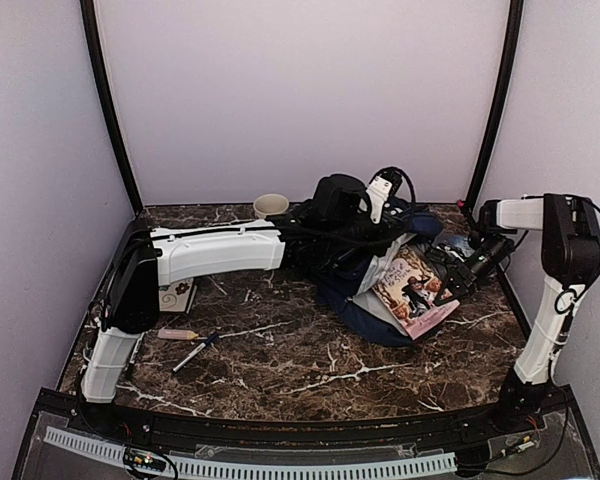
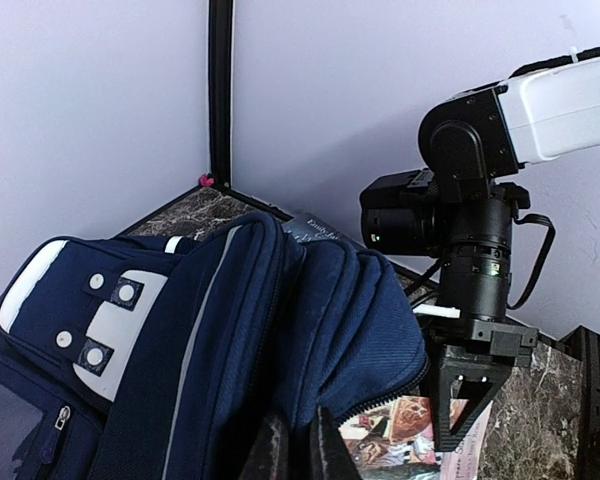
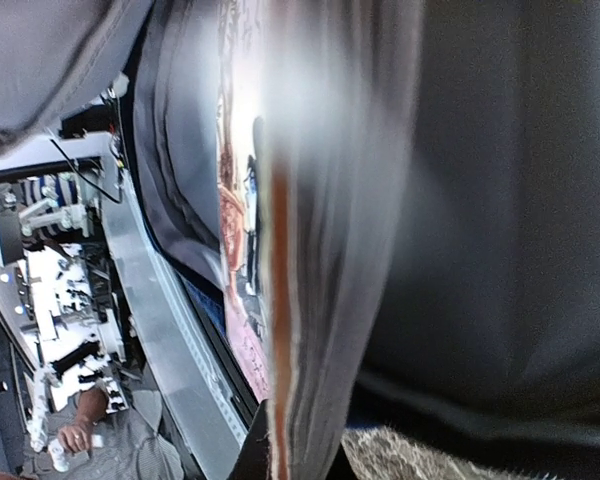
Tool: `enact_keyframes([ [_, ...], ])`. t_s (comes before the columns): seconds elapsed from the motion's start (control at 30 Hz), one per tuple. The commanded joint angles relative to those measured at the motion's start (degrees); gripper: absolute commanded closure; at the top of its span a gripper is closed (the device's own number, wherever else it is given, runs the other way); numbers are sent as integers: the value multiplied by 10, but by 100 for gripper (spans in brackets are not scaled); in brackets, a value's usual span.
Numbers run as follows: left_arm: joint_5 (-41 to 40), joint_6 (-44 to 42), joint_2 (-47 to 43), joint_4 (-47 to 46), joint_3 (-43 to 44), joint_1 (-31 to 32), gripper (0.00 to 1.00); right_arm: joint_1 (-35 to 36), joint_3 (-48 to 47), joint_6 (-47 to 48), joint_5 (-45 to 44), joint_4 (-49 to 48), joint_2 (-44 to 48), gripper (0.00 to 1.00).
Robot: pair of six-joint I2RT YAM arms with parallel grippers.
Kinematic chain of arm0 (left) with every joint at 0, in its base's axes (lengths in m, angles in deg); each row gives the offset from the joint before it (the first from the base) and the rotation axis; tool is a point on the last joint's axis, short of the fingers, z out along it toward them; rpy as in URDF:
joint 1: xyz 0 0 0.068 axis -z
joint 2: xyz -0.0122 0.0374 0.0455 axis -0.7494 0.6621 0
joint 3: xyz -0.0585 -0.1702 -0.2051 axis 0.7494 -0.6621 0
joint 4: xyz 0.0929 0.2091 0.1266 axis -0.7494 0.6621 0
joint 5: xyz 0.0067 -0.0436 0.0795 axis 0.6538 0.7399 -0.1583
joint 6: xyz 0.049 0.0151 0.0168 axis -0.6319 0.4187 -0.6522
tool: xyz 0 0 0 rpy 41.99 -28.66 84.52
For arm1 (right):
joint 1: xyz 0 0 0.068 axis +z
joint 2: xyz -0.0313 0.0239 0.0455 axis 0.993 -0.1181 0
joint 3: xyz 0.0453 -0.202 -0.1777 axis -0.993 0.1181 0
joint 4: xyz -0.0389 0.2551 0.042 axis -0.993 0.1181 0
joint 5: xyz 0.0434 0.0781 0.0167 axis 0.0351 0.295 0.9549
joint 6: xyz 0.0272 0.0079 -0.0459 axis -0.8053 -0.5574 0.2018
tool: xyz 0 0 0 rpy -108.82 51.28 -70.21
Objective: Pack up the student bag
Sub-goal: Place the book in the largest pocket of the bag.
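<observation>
The student bag [image 2: 210,340], one large navy fabric backpack with white stripes and a white buckle patch, lay slumped at about one o'clock on the dark, white-veined marble worktop [image 1: 320,375], its mouth open. One thin picture book with a pinkish illustrated cover [image 1: 412,290] stuck partway out of it toward five o'clock. The left gripper [image 2: 297,452] was pinched closed on the bag's upper fabric edge. The right gripper [image 2: 454,430] was clamped on the book's edge. One round cream cup [image 1: 270,205] stood at eleven o'clock. An orange-barrelled pen [image 1: 177,334] and a dark pen [image 1: 195,352] lay at eight o'clock.
</observation>
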Motion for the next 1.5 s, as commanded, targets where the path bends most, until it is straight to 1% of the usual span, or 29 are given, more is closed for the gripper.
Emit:
enact_keyframes([
  [0.0, -22, -15, -85, -92, 11, 7, 100, 9, -26, -1, 72, -5, -32, 100],
  [0.2, -30, -29, -85, -81, 12, 15, 100, 15, -53, -2, 124, -6, -80, 100],
  [0.3, -14, -34, -85, -78, 9, 16, 100, 22, -75, -15, 150, -11, -96, 100],
  [0.4, -9, -39, -85, -72, 8, 20, 100, 32, -83, -70, 157, -52, -98, 100],
  [0.53, -14, -51, -86, -55, 11, 25, 100, 43, -64, -179, 147, -158, -90, 100],
  [0.63, -20, -58, -88, -45, 10, 29, 100, 53, -59, -256, 122, -214, -88, 100],
  [0.9, -49, -76, -91, -29, 7, 37, 100, 68, -91, -303, 119, -244, -109, 100],
  [0.97, -57, -77, -94, -24, 4, 38, 100, 69, -90, -321, 103, -261, -103, 85],
  [1.07, -65, -75, -101, -21, -9, 39, 100, 69, -75, -332, 95, -274, -82, 72],
  [1.13, -70, -70, -108, -20, -18, 40, 100, 69, -67, -340, 72, -286, -62, 63],
  [1.2, -70, -69, -117, -24, -29, 40, 100, 69, -55, -359, 27, -306, -40, 58],
  [1.33, -75, -69, -131, -35, -52, 40, 100, 69, -41, -361, -42, -312, -11, 52],
  [1.47, -83, -69, -141, -43, -69, 40, 100, 69, -14, -342, -63, -308, 24, 49],
])
